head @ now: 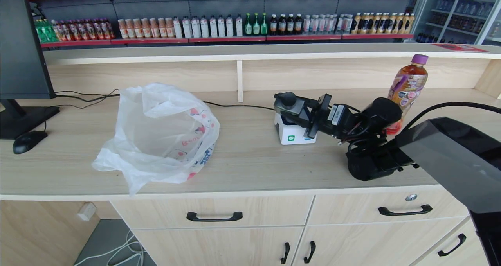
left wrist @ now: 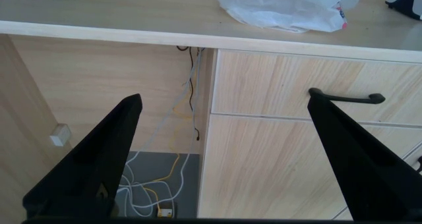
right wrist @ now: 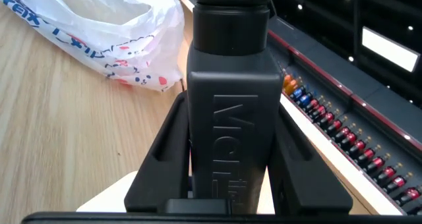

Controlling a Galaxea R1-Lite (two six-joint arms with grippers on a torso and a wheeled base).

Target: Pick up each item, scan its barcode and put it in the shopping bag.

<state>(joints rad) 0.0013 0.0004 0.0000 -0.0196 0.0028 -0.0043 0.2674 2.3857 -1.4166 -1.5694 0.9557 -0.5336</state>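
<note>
Shop bench point(head: 250, 168) | right hand point(head: 297, 111) grips black bottle | left hand point(left wrist: 224, 99) open | bottle point(head: 407, 86) at 2 o'clock: probably heavy, smooth; take mid-body.

Counter point(head: 250, 160) matt pale wood; shopping bag point(head: 164, 133) thin translucent plastic.

Raised ltrs on black bottle, print on bag point(right wrist: 86, 26)

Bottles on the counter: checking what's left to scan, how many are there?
1: the bottle stands upright at the counter's far right, near the back ledge. The shopping bag could hide more.
</note>
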